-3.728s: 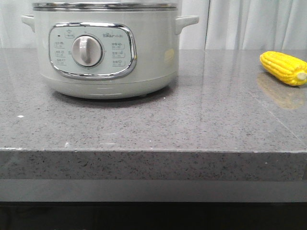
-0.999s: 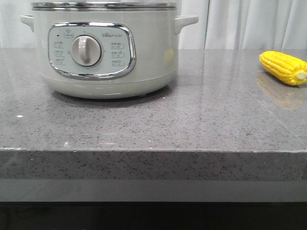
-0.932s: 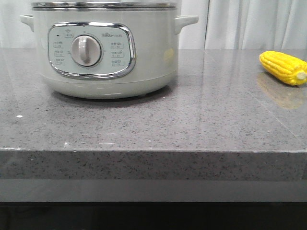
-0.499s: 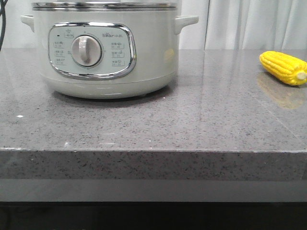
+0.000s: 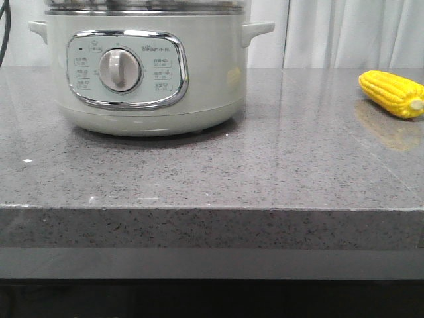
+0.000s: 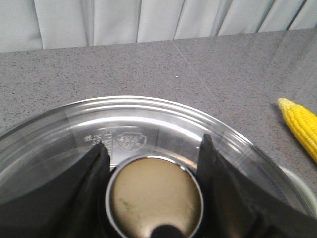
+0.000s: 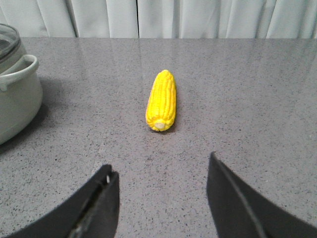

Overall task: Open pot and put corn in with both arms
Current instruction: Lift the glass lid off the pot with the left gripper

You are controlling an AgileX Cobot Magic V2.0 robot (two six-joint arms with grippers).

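The pale grey-green pot [image 5: 146, 73] stands at the back left of the grey counter, its dial facing me. Its clear glass lid [image 6: 148, 116] fills the left wrist view. My left gripper [image 6: 153, 143] is shut on the lid's round tan knob [image 6: 154, 196], one black finger against each side. The yellow corn [image 5: 392, 93] lies on the counter at the far right, also seen as the corn [image 6: 302, 126] and the corn [image 7: 161, 106]. My right gripper [image 7: 161, 162] hangs open above the bare counter, short of the corn's pale stub end. Neither gripper shows in the front view.
A dark cable [image 5: 3, 30] hangs at the left edge beside the pot. White curtains [image 5: 344, 33] close off the back. The counter's front edge [image 5: 212, 211] runs across the front view. One pot side handle [image 7: 22, 69] shows in the right wrist view.
A dark cable has come into view at the front view's left edge. The band at the pot's top now sits a little lower, with dark glass above it. The corn has not moved.
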